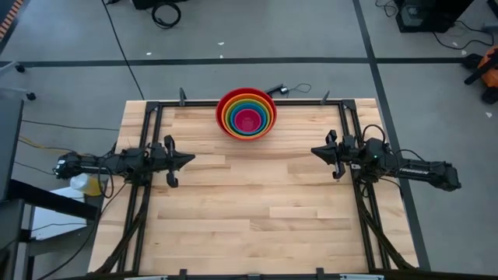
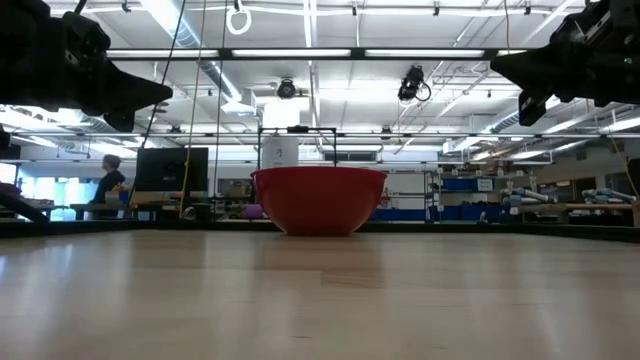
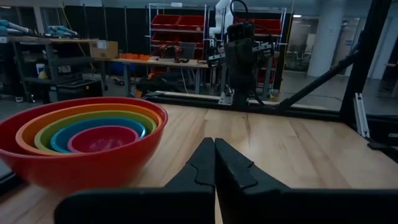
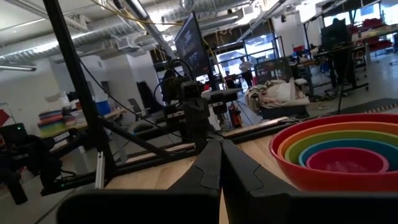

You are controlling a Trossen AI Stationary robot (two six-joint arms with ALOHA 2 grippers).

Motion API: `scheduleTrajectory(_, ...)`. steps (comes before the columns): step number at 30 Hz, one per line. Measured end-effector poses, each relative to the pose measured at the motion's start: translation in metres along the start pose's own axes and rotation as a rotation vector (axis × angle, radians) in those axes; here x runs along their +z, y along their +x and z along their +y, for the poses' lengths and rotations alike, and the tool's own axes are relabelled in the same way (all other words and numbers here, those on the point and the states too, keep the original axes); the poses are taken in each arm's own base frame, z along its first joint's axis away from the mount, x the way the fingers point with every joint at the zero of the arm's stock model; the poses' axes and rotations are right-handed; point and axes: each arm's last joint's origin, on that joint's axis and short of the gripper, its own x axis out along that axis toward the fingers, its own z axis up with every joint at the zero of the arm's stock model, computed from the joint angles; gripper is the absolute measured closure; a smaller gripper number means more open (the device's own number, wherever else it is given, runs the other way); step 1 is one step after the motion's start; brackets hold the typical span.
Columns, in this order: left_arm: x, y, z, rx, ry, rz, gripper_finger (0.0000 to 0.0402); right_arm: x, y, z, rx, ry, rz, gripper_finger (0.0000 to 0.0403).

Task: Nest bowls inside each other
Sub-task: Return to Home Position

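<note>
The bowls sit nested at the table's far edge, near the middle: red outermost, then orange, lime green, blue and magenta-pink in the centre. The red bowl rests on its base on the wood. My left gripper hovers shut above the table's left side, pointing level toward the right. My right gripper hovers shut above the right side, pointing toward the left. Both are clear of the bowls and hold nothing.
A black metal frame runs along the table's left, right and far edges. The wooden top stretches bare between the arms and toward the near edge. People show in the room beyond the table.
</note>
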Motion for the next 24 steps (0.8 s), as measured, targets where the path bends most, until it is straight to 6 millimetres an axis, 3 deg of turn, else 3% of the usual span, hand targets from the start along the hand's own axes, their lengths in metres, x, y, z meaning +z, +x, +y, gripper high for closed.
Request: scheduleTrajectory(24,-0.0003,0.0000,0.0000,0.000,0.003,0.001,0.0399,0.0000,0.0000,-0.0001,-0.003,-0.001,0.000,0.0392)
